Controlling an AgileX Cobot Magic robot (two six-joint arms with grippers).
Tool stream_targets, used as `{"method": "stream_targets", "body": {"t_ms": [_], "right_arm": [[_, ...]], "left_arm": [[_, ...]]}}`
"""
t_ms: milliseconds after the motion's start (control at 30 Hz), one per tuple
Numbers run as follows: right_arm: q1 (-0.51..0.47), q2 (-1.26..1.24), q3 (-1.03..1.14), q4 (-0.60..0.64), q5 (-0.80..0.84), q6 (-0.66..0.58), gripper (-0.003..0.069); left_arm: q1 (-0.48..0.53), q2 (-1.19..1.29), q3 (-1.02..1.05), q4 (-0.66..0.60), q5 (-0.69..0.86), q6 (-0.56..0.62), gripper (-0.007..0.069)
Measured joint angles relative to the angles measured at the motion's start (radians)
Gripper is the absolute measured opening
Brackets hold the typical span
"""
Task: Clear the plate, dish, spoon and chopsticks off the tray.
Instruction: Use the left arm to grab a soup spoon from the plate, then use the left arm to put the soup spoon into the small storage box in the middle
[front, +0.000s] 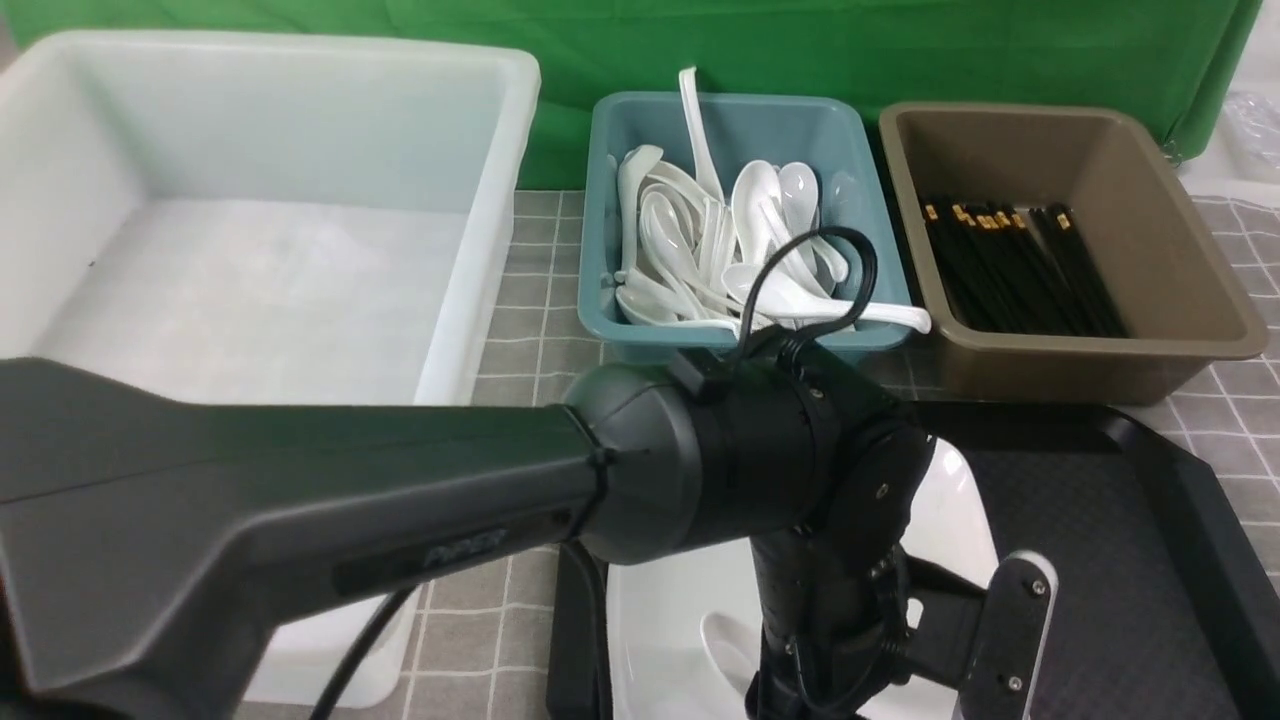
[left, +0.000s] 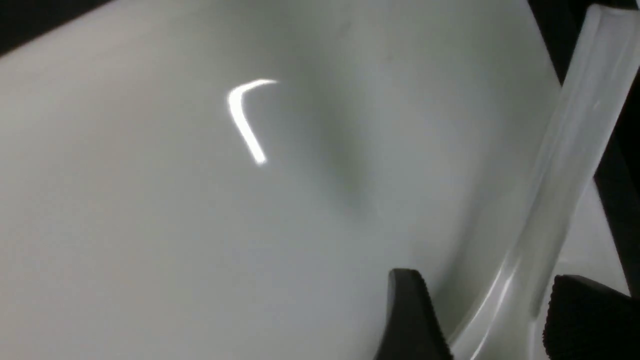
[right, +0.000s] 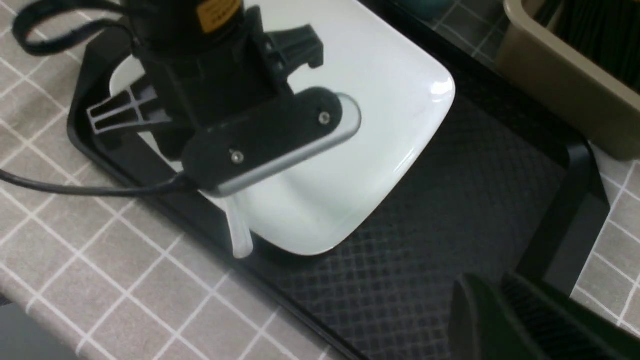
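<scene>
- Front view: the left arm (front: 480, 480) reaches across the shot, and there's pale lettering on it that looks like "PIPER", though it's pretty smudgy. Its fingertips are out of frame here.
- Same view: the plate (front: 660, 590) sits in the black tray (front: 1090, 560), partly behind that arm, and the bowl of the spoon (front: 730, 645) shows on it.
- Up top there's a teal bin (front: 650, 345) full of white spoons (front: 670, 235), a brown bin (front: 1110, 365) with black, gold-banded chopsticks (front: 1020, 265), and a big white bin (front: 260, 290) over on the left.
- Left wrist view: the left gripper (left: 490, 277) is open, fingers well apart, with the spoon's handle running between them. Can't see a firm grip on it. No writing I can read.
- Right wrist view: the spoon's handle pokes out past the plate's rim, over the tray's edge. An orange label (right: 218, 14) is stuck on the left arm, print too tiny to read.
- The right gripper (right: 489, 286) is a blur, fingertips near each other; can't tell if they're fully closed. Nothing visible in it.
</scene>
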Motion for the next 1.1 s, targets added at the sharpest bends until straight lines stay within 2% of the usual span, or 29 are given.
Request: {"method": "stream_targets", "body": {"t_ms": [200, 433, 533, 633, 767, 833, 867, 900, 967, 1000, 1033, 1067, 1100], "right_arm": [[0.0, 0.0, 0.0, 0.0, -0.001, 0.0, 0.0106], [0.0, 0.0, 0.0, 0.001, -0.001, 0.001, 0.0111], [0.0, 0.0, 0.0, 0.001, -0.001, 0.001, 0.0114], [0.0, 0.0, 0.0, 0.001, -0.001, 0.001, 0.0119], [0.0, 0.0, 0.0, -0.002, -0.001, 0.0, 0.0125], [0.0, 0.0, 0.0, -0.012, -0.001, 0.0, 0.0126], [0.0, 0.0, 0.0, -0.024, -0.001, 0.001, 0.0127], [0.0, 0.0, 0.0, -0.032, -0.001, 0.003, 0.0127], [0.0, 0.0, 0.0, -0.058, -0.001, 0.026, 0.0131], [0.0, 0.0, 0.0, -0.058, -0.001, 0.028, 0.0131], [0.0, 0.0, 0.0, -0.069, -0.007, 0.039, 0.0132], [0.0, 0.0, 0.0, -0.073, -0.012, 0.043, 0.0133], [0.0, 0.0, 0.0, -0.074, -0.022, 0.053, 0.0133]], "left_arm": [[0.0, 0.026, 0.0, -0.04, -0.016, 0.114, 0.0333], [0.002, 0.05, -0.005, -0.021, -0.041, 0.119, 0.0285], [0.002, 0.051, -0.007, -0.023, -0.042, 0.116, 0.0234], [0.002, 0.051, -0.007, -0.03, -0.04, 0.08, 0.0137], [0.002, 0.045, -0.007, -0.03, -0.045, 0.048, 0.013], [0.002, 0.03, -0.01, -0.023, -0.042, 0.004, 0.013], [0.002, 0.007, -0.025, -0.009, -0.04, -0.07, 0.013], [0.002, -0.001, -0.032, -0.002, -0.04, -0.095, 0.013], [0.012, -0.06, -0.096, 0.098, -0.079, -0.3, 0.013], [0.014, -0.065, -0.103, 0.108, -0.084, -0.318, 0.013], [0.045, -0.09, -0.158, 0.186, -0.143, -0.451, 0.013], [0.069, -0.095, -0.189, 0.216, -0.182, -0.498, 0.013], [0.115, -0.096, -0.237, 0.242, -0.245, -0.595, 0.013]]}}
